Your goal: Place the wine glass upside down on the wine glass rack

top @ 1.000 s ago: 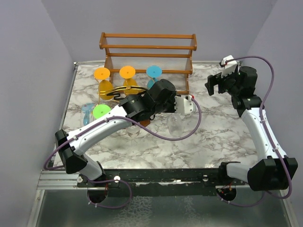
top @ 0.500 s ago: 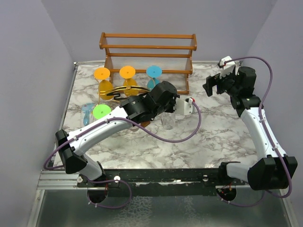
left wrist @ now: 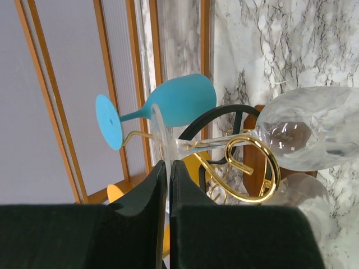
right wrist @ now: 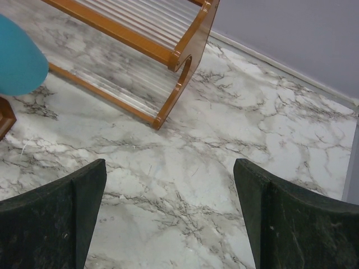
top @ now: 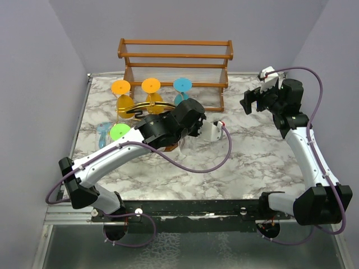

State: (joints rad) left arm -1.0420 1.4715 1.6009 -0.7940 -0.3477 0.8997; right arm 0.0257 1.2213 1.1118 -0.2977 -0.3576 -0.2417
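Now, L claw (left wrist: 169,167) is pinched shut on the foot of the clear wine glass (left wrist: 305,134). Over the last sec we've swung it from the middle of the bench (top: 252,157) leftward to the wine glass rack (left wrist: 252,168). Stem crosses a gold curl, bowl pointing same way as the hung blue glass (left wrist: 179,103) beyond, so prob. inverted & nearly hooked; seated or not, can't tell. R claw (right wrist: 168,193) waits w/ jaws wide apart, holding nothing, near the wooden shelf (top: 175,56)

Just beyond the left gripper's (left wrist: 169,166) matt black fingers (left wrist: 143,193), the wine glass (left wrist: 303,134) is clear and glossy. The wine glass rack (left wrist: 252,168) is shiny gold and black wire. The blue glass (left wrist: 182,101) looks matt, the shelf (right wrist: 185,45) is varnished wood, and the table (right wrist: 224,179) is smooth marble.
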